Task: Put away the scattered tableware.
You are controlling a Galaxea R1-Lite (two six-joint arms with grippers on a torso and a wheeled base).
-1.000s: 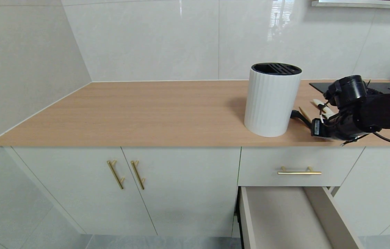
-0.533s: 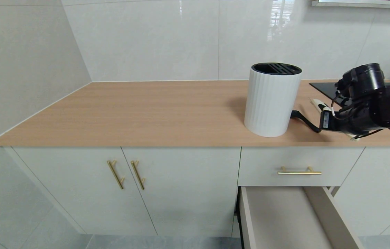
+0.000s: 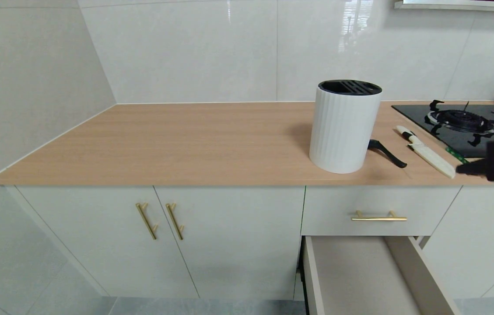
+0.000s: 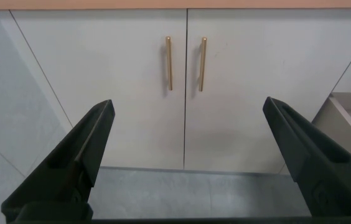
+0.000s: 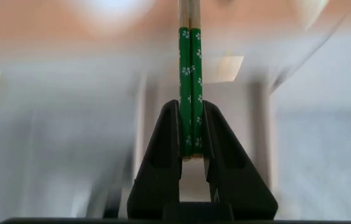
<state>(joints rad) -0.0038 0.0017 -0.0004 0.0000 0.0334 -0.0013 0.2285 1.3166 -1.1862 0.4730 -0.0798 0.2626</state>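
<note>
Chopsticks: pair of green chopsticks with white flower print and pale wooden far lengths (image 5: 191, 62), clamped side by side in the right end effector (image 5: 191, 115), held off the right front corner of the surface, near the hob.
Left end effector (image 4: 188, 107): fingers wide apart, holding nothing, low before the white cupboard doors (image 4: 182, 93).
Lying out: white-handled knife with cream blade (image 3: 426, 151), and separate curved black-handled utensil, between the white ribbed cylindrical holder with black slotted top (image 3: 345, 131) and the black glass gas hob (image 3: 461, 120).
Risk: the grip sits near one end, so the long free lengths may pivot or splay. A low swing could knock the knife, and misaligned tips would likely catch on the slots.
Surface: light wood-grain countertop (image 3: 185, 144).
Room: glossy pale wall tiles, grey floor, lower beige drawer (image 3: 360, 275) pulled open.
</note>
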